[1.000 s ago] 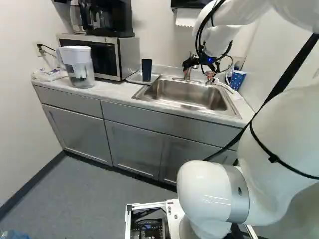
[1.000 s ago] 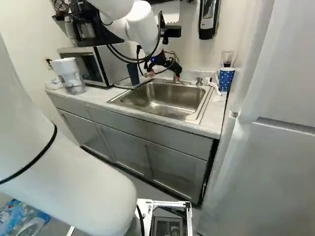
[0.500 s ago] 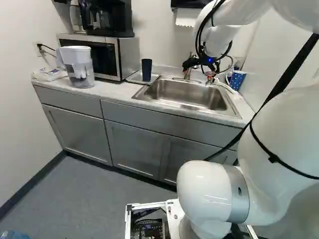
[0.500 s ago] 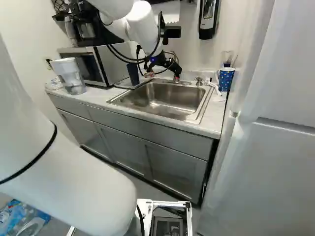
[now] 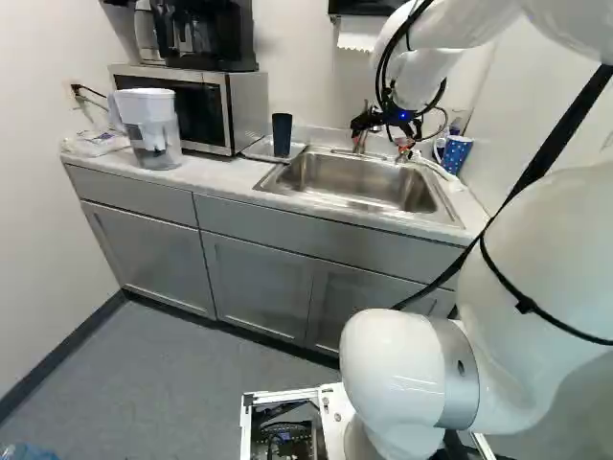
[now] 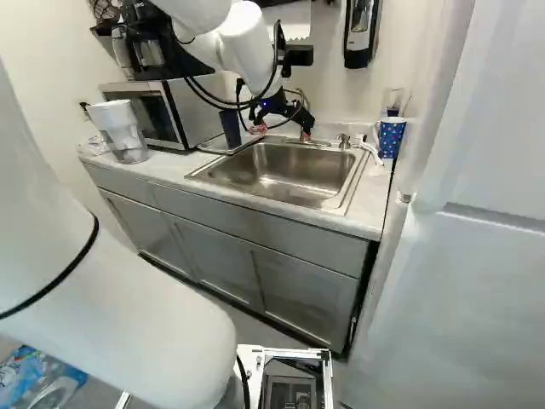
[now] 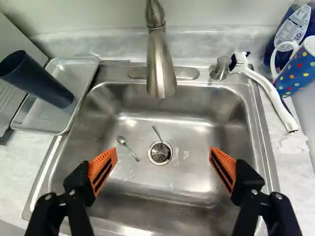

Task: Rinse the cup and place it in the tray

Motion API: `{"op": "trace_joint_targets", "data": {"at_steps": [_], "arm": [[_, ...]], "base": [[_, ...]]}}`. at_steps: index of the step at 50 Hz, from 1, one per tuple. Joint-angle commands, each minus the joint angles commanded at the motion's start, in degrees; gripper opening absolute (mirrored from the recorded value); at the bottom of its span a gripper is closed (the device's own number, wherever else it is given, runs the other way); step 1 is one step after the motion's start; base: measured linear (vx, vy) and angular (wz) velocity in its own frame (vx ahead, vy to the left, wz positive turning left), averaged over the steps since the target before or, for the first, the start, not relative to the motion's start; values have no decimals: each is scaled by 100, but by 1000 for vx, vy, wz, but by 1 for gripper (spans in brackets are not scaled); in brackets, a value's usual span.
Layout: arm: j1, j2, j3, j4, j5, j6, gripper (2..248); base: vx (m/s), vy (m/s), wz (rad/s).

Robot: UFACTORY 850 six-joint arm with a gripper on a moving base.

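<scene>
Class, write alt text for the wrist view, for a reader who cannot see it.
The robot's open, empty hand hovers over a steel sink where a spoon lies near the drain, with the faucet ahead. A dark cup stands in a metal tray on one side; a white-handled brush and polka-dot mug are on the other.

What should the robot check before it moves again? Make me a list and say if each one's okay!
1. Black two-fingered end effector open and empty: ok, it holds nothing.
2. Tall, dark blue, round cup standing in the shallow, silver metal tray: ok.
3. Cup rinsed clean: cannot tell, its inside is too dark.
4. Curved, silver metal faucet off: ok, no stream shows.
5. Rectangular, silver metal sink free of utensils: not ok, a small, shiny metal spoon lies beside the drain.
</scene>
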Motion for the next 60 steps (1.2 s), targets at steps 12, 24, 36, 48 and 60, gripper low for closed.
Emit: {"op": "trace_joint_targets", "data": {"at_steps": [12,24,36,48,60], "arm": [[0,0,0,0,0,0,247],[0,0,0,0,0,0,247],[0,0,0,0,0,0,247],[0,0,0,0,0,0,247],[0,0,0,0,0,0,247]], "base": [[0,0,0],[4,4,57],[0,0,0],[-2,26,-1],[0,65,1]]}}
